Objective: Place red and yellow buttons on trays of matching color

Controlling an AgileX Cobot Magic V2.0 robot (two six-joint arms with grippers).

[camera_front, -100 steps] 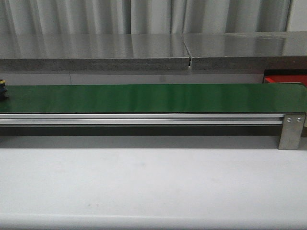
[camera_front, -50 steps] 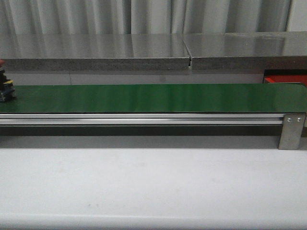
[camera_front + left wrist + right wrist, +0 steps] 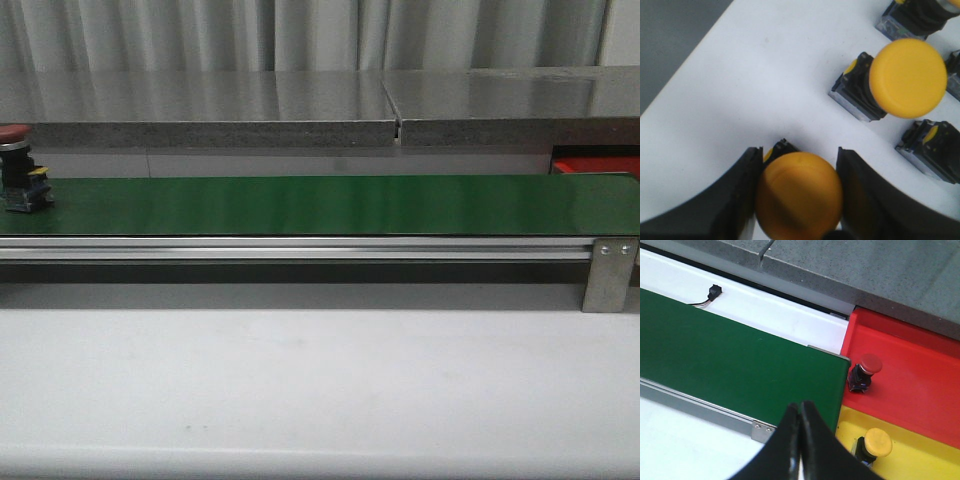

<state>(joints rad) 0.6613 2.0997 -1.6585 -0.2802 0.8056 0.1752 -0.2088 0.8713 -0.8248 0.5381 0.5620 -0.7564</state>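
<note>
Red-capped button [image 3: 20,168] has ridden in on the green belt [image 3: 320,205]

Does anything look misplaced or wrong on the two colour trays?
Nothing stands out. The red mushroom-head button stands upright on the flat red tray, and the yellow mushroom-head button sits on the flat yellow tray; colours match.

Red button [image 3: 18,168] on green belt [image 3: 320,205]
</note>
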